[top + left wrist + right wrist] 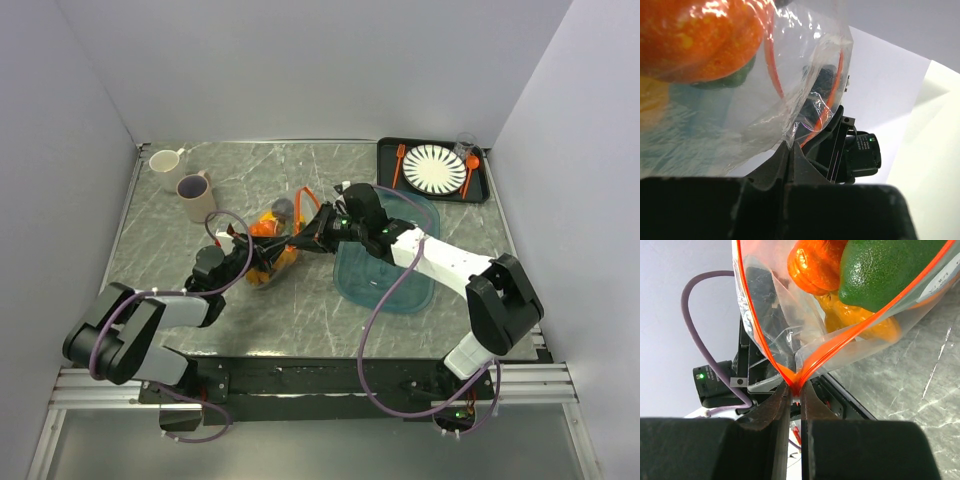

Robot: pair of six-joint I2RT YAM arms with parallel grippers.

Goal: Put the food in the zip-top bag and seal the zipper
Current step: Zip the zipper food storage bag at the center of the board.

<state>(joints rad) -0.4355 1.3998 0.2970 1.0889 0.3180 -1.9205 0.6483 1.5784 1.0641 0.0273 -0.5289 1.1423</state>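
Left end effector [790, 147] pinches the bag [790, 75] edge; right end effector [796, 390] clamps the zipper [817, 362]. If either grip slips, the mouth could sag and the food [880, 270] could spill.

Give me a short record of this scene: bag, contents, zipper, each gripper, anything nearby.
bag: clear floppy plastic zip-top bag, between the two grippers
contents: toy food inside: green round fruit, orange ridged piece, yellow-orange piece
zipper: orange-red zipper strip, its two sides apart, mouth unsealed
left gripper: shut on the bag's plastic edge
right gripper: shut on the strip's end
nearby: translucent teal tray
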